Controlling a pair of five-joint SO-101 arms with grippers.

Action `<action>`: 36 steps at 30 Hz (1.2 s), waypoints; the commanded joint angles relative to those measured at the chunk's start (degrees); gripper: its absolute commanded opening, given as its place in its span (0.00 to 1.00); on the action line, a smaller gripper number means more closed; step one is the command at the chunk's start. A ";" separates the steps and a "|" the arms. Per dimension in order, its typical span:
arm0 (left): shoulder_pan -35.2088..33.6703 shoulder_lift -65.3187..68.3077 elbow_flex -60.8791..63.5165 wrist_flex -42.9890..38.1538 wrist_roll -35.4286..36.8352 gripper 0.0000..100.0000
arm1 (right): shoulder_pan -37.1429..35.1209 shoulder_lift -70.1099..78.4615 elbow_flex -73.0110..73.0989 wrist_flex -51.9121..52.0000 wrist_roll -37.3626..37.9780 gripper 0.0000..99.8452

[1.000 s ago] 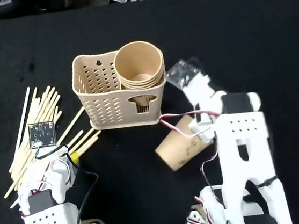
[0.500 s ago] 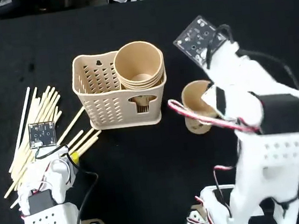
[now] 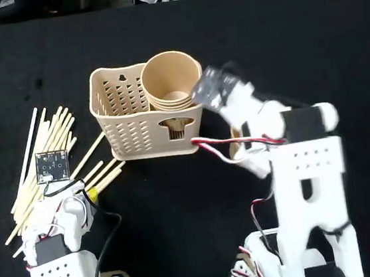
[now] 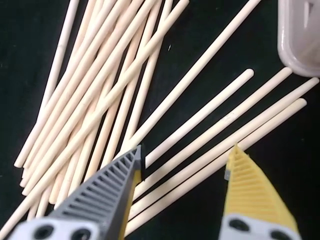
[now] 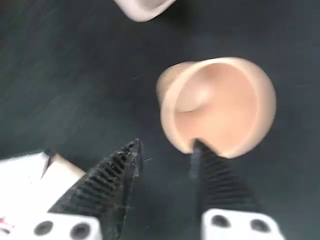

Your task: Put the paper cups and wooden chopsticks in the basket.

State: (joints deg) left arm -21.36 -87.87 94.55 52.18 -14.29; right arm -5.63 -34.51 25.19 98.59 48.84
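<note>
**Black table [image 3: 306, 31]: job about half done**

Right claw [image 5: 165, 145] is open, gripping nothing, one finger [image 5: 212, 175] at the rim of the last loose cup [image 5: 220, 105], upright beside the basket [image 3: 131, 134]. A cup stack [image 3: 171, 76] sits inside. Left claw [image 4: 186, 150], spread wide and empty, hovers over the chopsticks [image 4: 100, 80], a heap on the table awaiting pickup.

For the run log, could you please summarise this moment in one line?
left end effector open over chopsticks | right end effector open by paper cup
</note>
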 commanded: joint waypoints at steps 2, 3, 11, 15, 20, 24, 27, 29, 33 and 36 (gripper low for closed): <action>0.57 -0.35 -0.48 -0.79 -0.35 0.27 | -2.46 -1.54 8.84 -5.36 0.62 0.25; 0.40 -0.35 -0.48 -0.79 -0.35 0.27 | -2.37 -1.98 11.21 -8.09 0.79 0.25; 0.31 -0.35 -0.48 -0.79 -0.35 0.27 | 4.40 -3.82 22.55 -26.99 6.68 0.01; 0.48 -0.35 -0.48 -0.79 -0.35 0.27 | 8.26 -9.45 11.74 -21.71 4.04 0.01; 0.57 -0.35 -0.48 -0.79 -0.35 0.27 | 6.95 -17.89 -5.32 -10.99 4.13 0.01; 0.57 -0.35 -0.48 -0.79 -0.35 0.27 | 2.73 -19.65 -17.54 -3.87 3.60 0.01; 0.66 -0.35 -0.48 -0.79 -0.35 0.27 | -0.35 -19.47 -26.33 -6.51 -4.04 0.01; 0.66 -0.35 -0.48 -0.79 -0.35 0.27 | -4.48 -19.38 -29.93 -11.69 -9.58 0.01; 0.57 -0.35 -0.48 -0.79 -0.35 0.27 | -13.71 -15.69 -26.77 -27.34 -11.96 0.01; 0.48 -0.35 -0.48 -0.79 -0.35 0.27 | -16.44 -9.45 -25.54 -31.21 -15.65 0.01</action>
State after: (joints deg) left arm -21.36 -87.87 94.55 52.18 -14.29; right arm -19.08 -49.71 -0.40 72.31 36.62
